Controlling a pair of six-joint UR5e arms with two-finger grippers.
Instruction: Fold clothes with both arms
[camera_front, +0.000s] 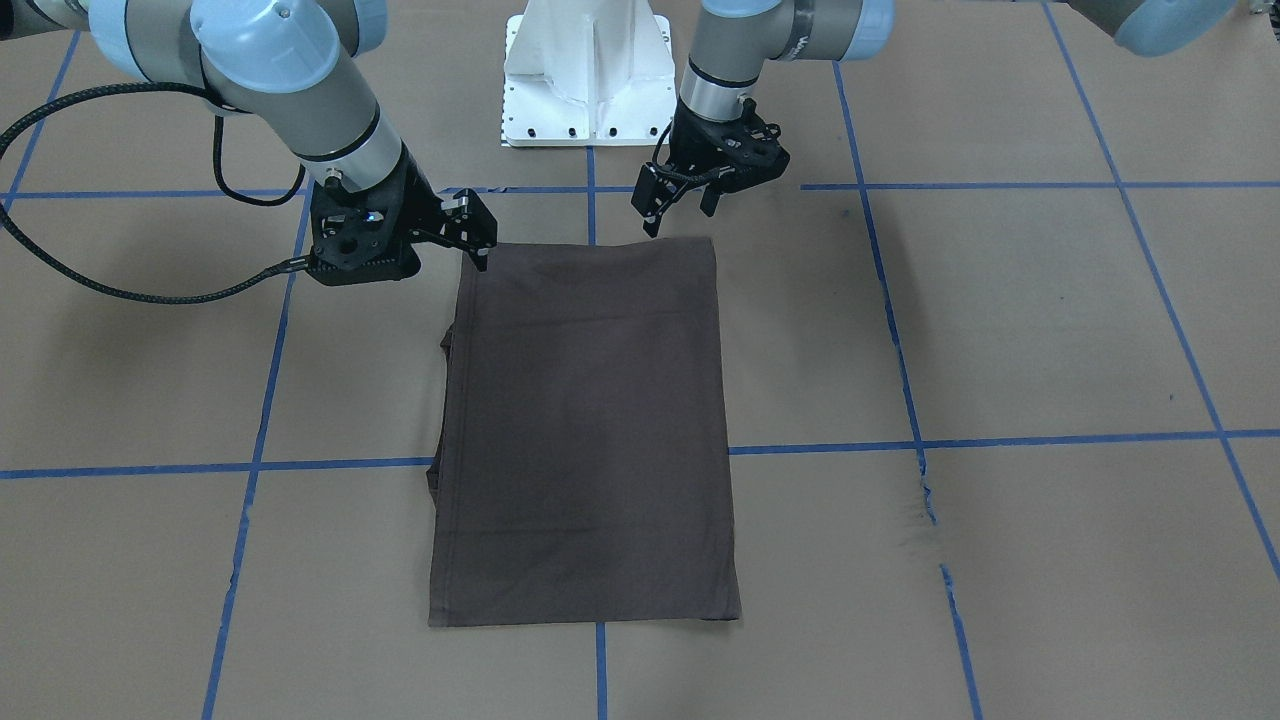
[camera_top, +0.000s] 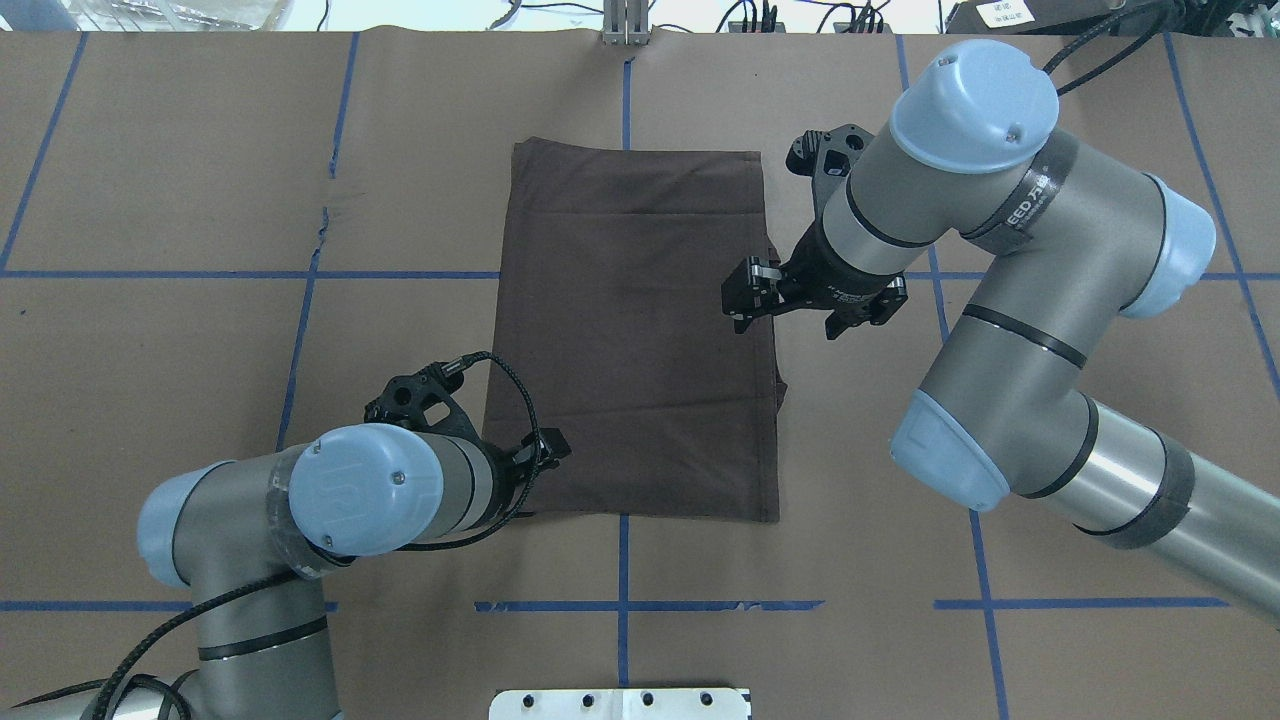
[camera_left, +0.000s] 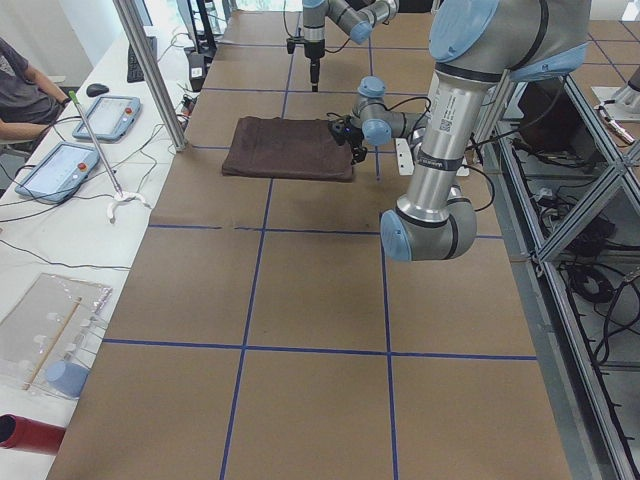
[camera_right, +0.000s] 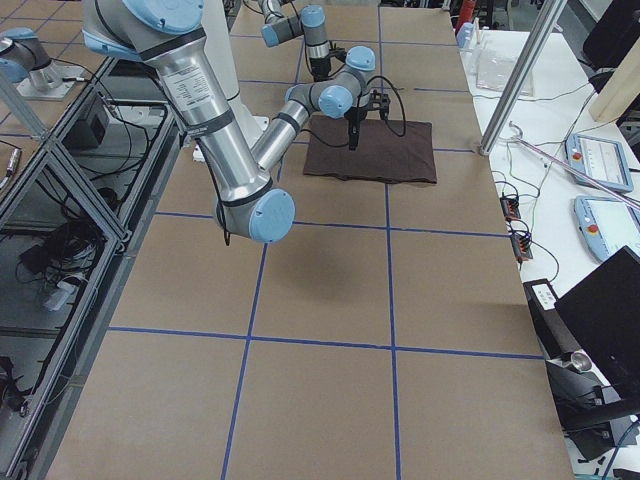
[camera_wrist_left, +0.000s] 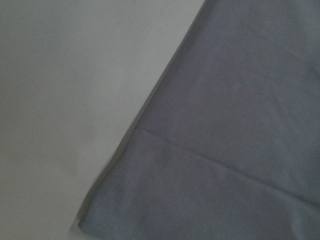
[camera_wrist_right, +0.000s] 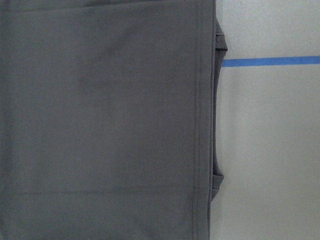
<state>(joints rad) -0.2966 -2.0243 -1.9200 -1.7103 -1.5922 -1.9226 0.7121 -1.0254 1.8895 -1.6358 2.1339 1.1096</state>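
Folded into a rectangle, flat mid-table (camera_front: 1000, 330): T-shirt (camera_front: 585, 430). Above its robot-side left corner: left gripper (camera_front: 680, 208), spread, empty. Above right edge: right gripper (camera_front: 479, 250); cannot tell whether spread.

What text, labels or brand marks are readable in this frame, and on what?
"EED", then characters too blurred to read: black band on the right arm.
Lettering down the left arm: too small to read.
T-shirt: no lettering shows.
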